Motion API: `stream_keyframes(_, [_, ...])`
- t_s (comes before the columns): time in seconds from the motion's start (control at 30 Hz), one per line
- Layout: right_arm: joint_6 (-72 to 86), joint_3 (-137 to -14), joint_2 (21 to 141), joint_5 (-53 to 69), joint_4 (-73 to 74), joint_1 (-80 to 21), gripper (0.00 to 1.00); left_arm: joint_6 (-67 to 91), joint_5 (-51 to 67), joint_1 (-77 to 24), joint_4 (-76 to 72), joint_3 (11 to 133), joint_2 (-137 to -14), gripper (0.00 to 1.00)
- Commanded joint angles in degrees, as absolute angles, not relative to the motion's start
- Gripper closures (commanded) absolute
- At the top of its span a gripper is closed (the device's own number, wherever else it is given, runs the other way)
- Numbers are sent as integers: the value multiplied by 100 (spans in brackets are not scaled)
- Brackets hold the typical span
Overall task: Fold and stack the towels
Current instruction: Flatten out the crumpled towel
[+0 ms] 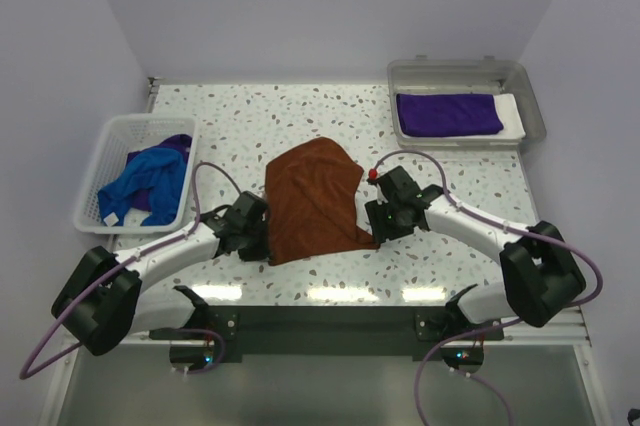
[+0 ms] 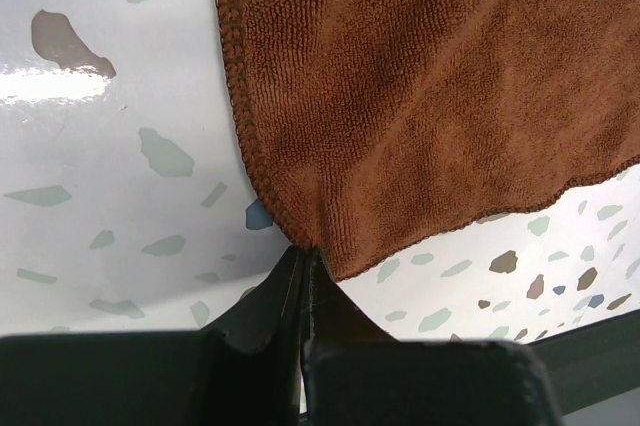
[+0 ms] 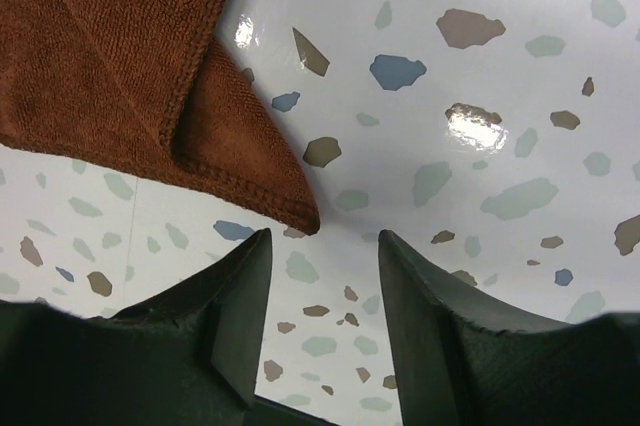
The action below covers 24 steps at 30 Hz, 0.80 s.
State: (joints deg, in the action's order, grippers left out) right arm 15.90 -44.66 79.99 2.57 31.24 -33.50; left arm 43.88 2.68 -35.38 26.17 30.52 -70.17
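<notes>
With the left tool [image 2: 306, 281] pinched shut on a near corner of the rust-brown towel [image 1: 312, 201] lying mid-tabletop [image 1: 250, 116], the right tool [image 3: 324, 276], spread and empty, should probably seize the corner just ahead squarely before both lift together.

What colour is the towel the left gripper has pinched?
The towel is rust-brown; the left wrist view shows it best, its corner pinched in the left gripper.

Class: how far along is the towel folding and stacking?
Done: one folded deep purple towel in the grey tray. In hand: rust-brown towel, left jaws shut on its corner, right jaws open near another. Left: the blue towel and second purple towel in the white basket.
</notes>
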Motion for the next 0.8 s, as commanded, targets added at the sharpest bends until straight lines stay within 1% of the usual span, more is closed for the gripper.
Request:
stream_keyframes(0.0, [1696, -4439, 8006, 413, 3226, -3393, 51, 4307, 158, -3586, 2891, 2988, -7093, 100])
stream_keyframes(0.07, [1696, -4403, 8077, 439, 3068, -3393, 54, 4298, 141, -3586, 2909, 2997, -7084, 100])
stream_keyframes(0.23, [1705, -4395, 8323, 474, 2752, -3401, 58, 4280, 141, -3586, 2944, 3006, -7049, 100])
stream_keyframes(0.47, [1723, -4377, 8613, 519, 2496, -3419, 59, 4289, 123, -3586, 3006, 3015, -6979, 100])
stream_keyframes(0.6, [1714, -4359, 8727, 571, 2592, -3480, 61, 4298, 106, -3586, 3050, 3015, -6952, 100])
stream_keyframes(0.77, [1714, -4377, 8666, 598, 2882, -3524, 61, 4307, 88, -3577, 3085, 3006, -6900, 100])
